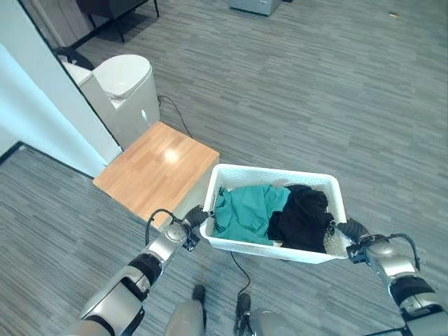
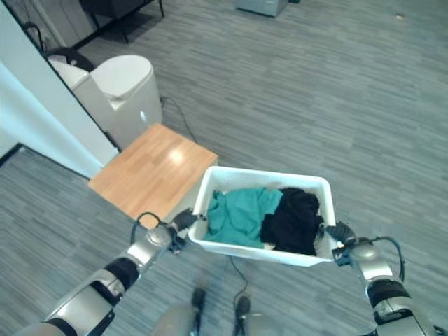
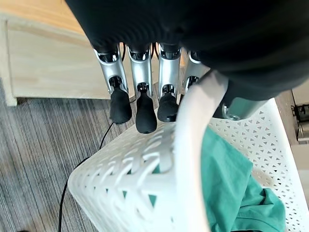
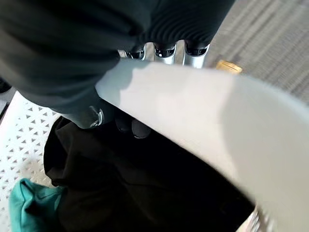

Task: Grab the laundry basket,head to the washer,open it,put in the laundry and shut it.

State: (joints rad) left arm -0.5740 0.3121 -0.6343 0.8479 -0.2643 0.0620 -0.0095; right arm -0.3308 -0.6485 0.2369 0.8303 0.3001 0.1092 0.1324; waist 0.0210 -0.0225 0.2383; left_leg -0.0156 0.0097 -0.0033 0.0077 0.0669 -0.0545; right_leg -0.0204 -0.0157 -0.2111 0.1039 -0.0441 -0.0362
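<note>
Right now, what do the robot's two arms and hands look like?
Both arms are silver-grey metal segments with black joint bands. The left hand and right hand each wear a dark ribbed cover over the back and wrist. The left hand's fingers are silver with rounded dark tips. A thin black cable loops at each wrist.

Both eye views looked steeply down from the head, side by side, sharing the white basket [image 1: 276,210], wooden table [image 1: 157,171] and grey floor [image 1: 315,91]. Each wrist view sat very close along its own hand, facing the basket's rim from opposite ends; both caught the teal cloth [image 3: 231,188].
</note>
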